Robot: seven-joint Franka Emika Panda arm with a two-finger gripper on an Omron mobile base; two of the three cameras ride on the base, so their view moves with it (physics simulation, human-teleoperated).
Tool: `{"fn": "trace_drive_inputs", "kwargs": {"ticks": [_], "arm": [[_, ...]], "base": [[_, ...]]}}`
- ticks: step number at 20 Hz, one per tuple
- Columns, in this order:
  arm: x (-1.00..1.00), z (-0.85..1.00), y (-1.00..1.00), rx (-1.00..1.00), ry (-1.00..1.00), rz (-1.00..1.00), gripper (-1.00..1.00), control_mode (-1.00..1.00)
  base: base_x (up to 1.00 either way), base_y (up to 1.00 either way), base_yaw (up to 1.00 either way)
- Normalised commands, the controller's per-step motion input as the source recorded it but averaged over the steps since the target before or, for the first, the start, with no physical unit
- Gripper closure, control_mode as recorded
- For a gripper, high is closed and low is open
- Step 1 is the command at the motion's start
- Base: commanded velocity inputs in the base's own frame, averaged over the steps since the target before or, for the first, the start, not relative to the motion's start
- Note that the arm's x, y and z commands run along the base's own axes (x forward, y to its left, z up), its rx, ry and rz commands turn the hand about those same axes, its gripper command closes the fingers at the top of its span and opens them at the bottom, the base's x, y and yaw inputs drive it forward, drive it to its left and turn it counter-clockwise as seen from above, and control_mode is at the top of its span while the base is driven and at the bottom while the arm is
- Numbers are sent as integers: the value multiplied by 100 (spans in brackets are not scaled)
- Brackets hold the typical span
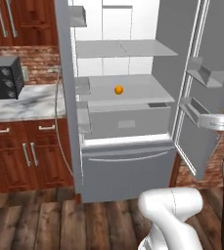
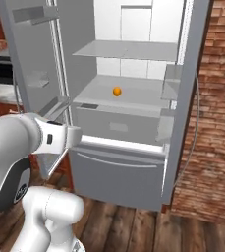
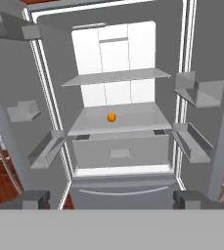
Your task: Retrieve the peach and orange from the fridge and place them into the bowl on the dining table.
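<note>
The fridge (image 1: 128,171) stands with both upper doors swung wide, showing a white interior and grey shelves (image 3: 116,77). The orange (image 1: 119,90) (image 2: 117,91) (image 3: 111,117), a small bright ball, sits alone on the middle shelf above a closed drawer. My gripper (image 3: 112,200) is open and holds nothing. It hangs in front of the fridge at some distance and faces straight in, with its fingertips (image 3: 35,199) spread far apart. The peach is hidden or out of view. The bowl and the dining table are out of view.
Door bins (image 3: 194,144) jut inward on both open doors. A black microwave (image 1: 3,78) rests on the marble wall counter (image 1: 30,105) left of the fridge, above wood cabinets. A brick wall (image 2: 217,123) rises on the right. The floor is wood planks (image 1: 59,224).
</note>
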Motion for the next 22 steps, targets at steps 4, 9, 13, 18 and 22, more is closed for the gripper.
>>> {"fn": "trace_drive_inputs", "kwargs": {"ticks": [4,9,13,18,22], "arm": [[0,0,0,0,0,0,-100,100],[0,0,0,0,0,0,-100,100],[0,0,0,0,0,0,-100,100],[0,0,0,0,0,0,-100,100],[0,0,0,0,0,0,-100,100]], "base": [[70,10,-1],[89,22,0],[97,13,0],[99,6,0],[53,15,0]]}}
